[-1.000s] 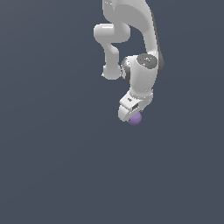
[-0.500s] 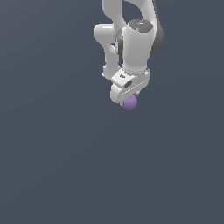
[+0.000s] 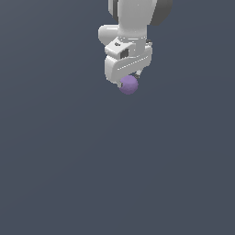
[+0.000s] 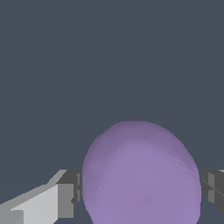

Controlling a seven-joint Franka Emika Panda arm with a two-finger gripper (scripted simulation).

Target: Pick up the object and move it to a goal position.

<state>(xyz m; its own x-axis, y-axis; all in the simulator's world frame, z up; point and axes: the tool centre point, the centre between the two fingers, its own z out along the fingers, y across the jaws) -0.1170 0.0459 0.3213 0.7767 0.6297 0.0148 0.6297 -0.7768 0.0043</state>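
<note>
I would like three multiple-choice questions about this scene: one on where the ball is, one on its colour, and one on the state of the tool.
1. Where is the small smooth matte purple ball?
A. Between the fingers of the white robot tool
B. Lying far from the arm, at the exterior view's left
C. On top of the arm

2. What colour is the ball?
A. Green
B. Lavender purple
C. Orange

3. What is the state of the tool?
A. Wide open with nothing in it
B. Out of view
C. Shut on the ball

Answers:
1 A: in the wrist view the ball sits between the grey fingers on either side.
2 B: both views show a pale purple sphere.
3 C: the fingers meet the ball's sides, and it hangs under the tool in the exterior view.
</note>
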